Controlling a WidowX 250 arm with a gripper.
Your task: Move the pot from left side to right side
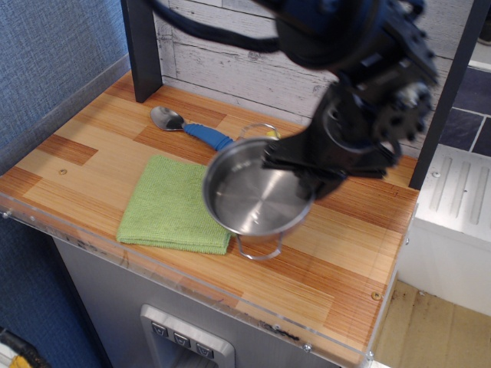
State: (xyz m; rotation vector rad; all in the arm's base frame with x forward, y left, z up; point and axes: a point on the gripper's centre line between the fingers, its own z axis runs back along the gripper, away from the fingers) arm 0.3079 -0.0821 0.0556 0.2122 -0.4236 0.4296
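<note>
The shiny steel pot hangs tilted above the wooden counter, just right of the green cloth. One wire loop handle points toward the front, the other toward the back. My gripper is shut on the pot's right rim and carries it above the middle of the counter. The black arm reaches in from the top and hides the counter behind the pot.
A metal spoon with a blue handle lies behind the cloth. A dark post stands at the back left, another at the right. The wooden counter ends in a clear front edge. A white plank wall runs along the back.
</note>
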